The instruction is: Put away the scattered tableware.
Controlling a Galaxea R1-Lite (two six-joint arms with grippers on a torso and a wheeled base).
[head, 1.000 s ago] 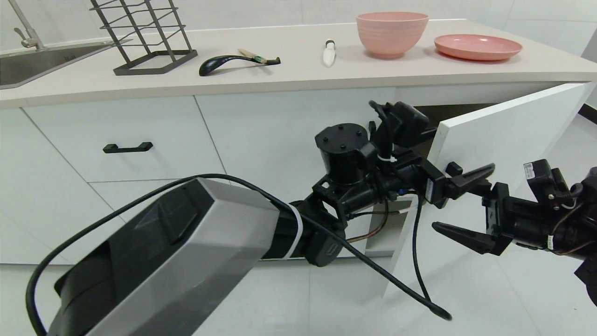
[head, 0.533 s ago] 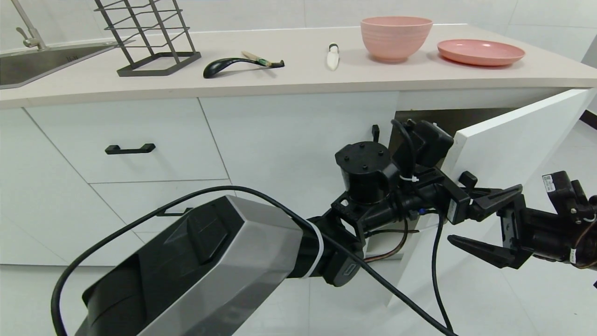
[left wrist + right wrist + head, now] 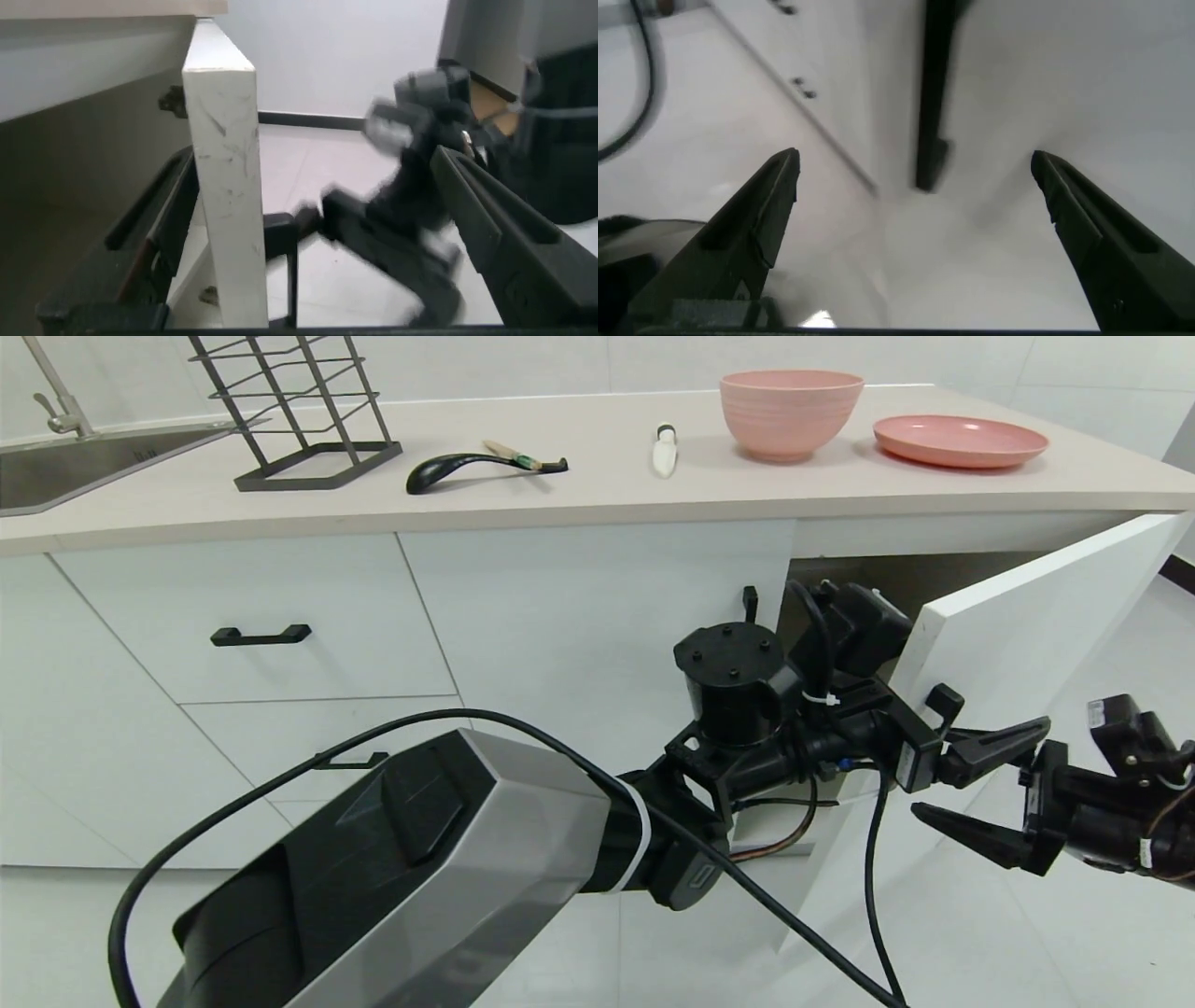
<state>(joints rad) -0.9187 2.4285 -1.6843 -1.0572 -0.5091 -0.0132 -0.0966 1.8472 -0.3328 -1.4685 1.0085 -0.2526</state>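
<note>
The left tool (image 3: pixel 311 163) sits astride the free edge of the open cabinet door (image 3: pixel 1027 607), its fingers spread with the edge between them. The right tool (image 3: pixel 915 157) hangs just off the door's face, spread wide and holding nothing, with the black door handle (image 3: pixel 932 93) ahead of it. Up on the tabletop (image 3: pixel 597 495) the tableware lies scattered: a pink bowl (image 3: pixel 790 411) beside a pink plate (image 3: pixel 960 439), a white utensil (image 3: pixel 664 450), and a black spoon (image 3: pixel 457 467) near the wire rack (image 3: pixel 299 420).

A pink bowl (image 3: pixel 791 411) and a plate (image 3: pixel 960 439) sit near the counter's (image 3: pixel 597 499) right end. A white utensil (image 3: pixel 664 450) and a black spoon (image 3: pixel 448 469) lie mid-counter, and a wire rack (image 3: pixel 289 420) stands toward the left. Below, the left gripper (image 3: pixel 971 728) is at the open cabinet door's (image 3: pixel 1036 607) edge, with the right gripper (image 3: pixel 943 786) just beside it.
</note>
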